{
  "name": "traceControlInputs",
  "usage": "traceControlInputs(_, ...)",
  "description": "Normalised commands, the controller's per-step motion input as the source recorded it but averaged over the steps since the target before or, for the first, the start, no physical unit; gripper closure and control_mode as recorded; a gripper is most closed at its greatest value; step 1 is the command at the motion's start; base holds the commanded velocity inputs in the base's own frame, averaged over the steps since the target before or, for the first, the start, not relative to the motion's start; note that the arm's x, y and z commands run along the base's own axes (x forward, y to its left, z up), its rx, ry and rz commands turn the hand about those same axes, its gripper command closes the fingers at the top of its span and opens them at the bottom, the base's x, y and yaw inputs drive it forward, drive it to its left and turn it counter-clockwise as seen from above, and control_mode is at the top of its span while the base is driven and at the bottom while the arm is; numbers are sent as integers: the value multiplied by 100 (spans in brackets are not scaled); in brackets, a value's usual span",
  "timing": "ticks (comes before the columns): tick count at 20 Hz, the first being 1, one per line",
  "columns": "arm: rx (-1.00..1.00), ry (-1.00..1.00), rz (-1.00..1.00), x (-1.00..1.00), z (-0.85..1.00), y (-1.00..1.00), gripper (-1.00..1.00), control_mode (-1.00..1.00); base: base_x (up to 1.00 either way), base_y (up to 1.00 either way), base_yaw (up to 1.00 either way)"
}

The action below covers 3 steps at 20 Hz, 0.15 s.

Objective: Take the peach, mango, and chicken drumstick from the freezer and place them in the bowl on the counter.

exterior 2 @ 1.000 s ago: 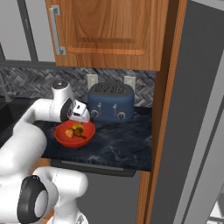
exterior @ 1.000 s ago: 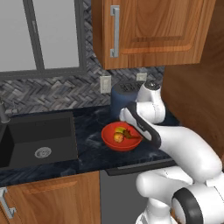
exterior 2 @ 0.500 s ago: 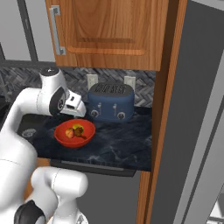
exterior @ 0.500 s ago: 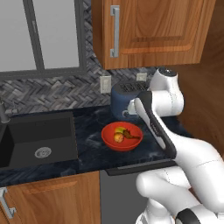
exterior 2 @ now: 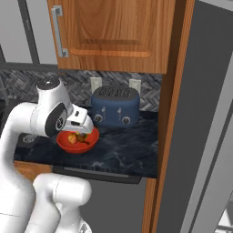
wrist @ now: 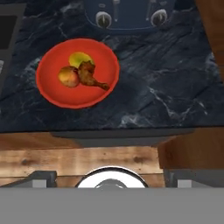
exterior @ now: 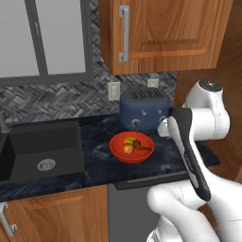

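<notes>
We see the bowl (exterior: 132, 147) sitting on the counter (exterior: 99, 142), just in front of the blue toaster (exterior: 144, 109) and to the right of the black sink (exterior: 40, 149). All three foods lie inside it. In the hand view the peach (wrist: 68, 76) rests left of centre in the bowl (wrist: 52, 97), the mango (wrist: 80, 59) sits just behind it toward the toaster (wrist: 130, 15), and the drumstick (wrist: 91, 76) lies beside the peach, touching or nearly touching it, with its thin bone end pointing toward the bowl's rim. In the left base view we make out the peach (exterior: 127, 149), the mango (exterior: 129, 141) and the drumstick (exterior: 141, 145) bunched near the bowl's middle.

The gripper (exterior 2: 81, 119) hangs in front of the bowl (exterior 2: 78, 146), raised well clear of it, at the end of the white arm that bends over the counter's front edge. We see nothing between its fingers, and its jaws stand at their widest. In the right base view it partly covers the bowl's rear rim, and the toaster (exterior 2: 114, 107) stands just to its right. The counter (exterior 2: 123, 152) runs on to a tall wooden panel at the right. Wooden cabinets hang above the toaster, and a grey herringbone tile wall runs behind it.
</notes>
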Motion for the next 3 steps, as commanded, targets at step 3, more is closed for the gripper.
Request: traceControlInputs(3, -3, 0, 0, -99, 7, -1, -100, -100, 0, 0, 0)
